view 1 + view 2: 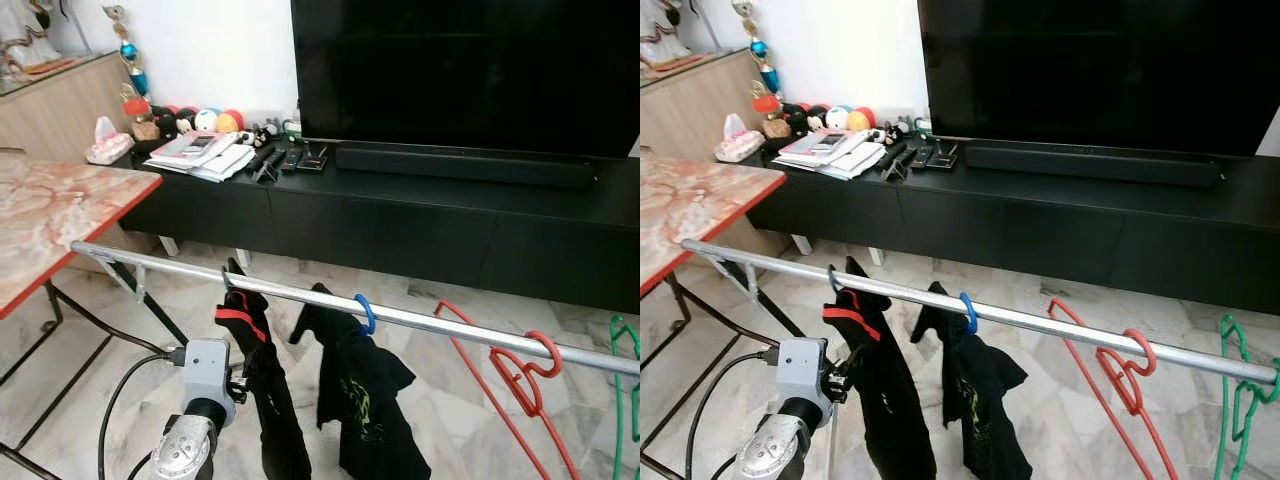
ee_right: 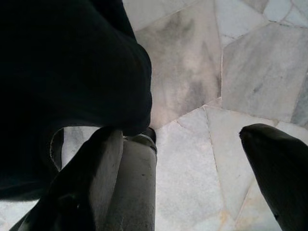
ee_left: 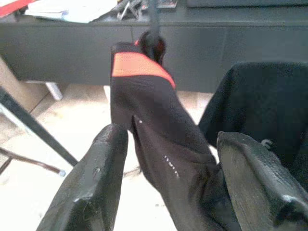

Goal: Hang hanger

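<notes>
The left hand [image 3: 166,185] sits low by the rail with its two black fingers [image 3: 91,183] spread apart, the black garment with the orange band [image 3: 144,110] hanging loose between them, not pinched. That garment's dark hanger hook [image 1: 226,277] is already over the metal rail [image 1: 430,322], at about 12 o'clock from the hand. I'd judge the cloth soft, light and slippery: it will slide and swing, so take hold at the stiff hook or neck, never the fabric. Round at 2 o'clock a second black garment [image 1: 365,410] hangs from a blue hook [image 1: 366,313]; further along, near 3 o'clock, are a bare red hanger [image 1: 520,380] and a green hanger [image 1: 625,350]. The right hand [image 2: 178,173] hangs open above the marble floor [image 2: 250,72], with dark cloth beside one finger
</notes>
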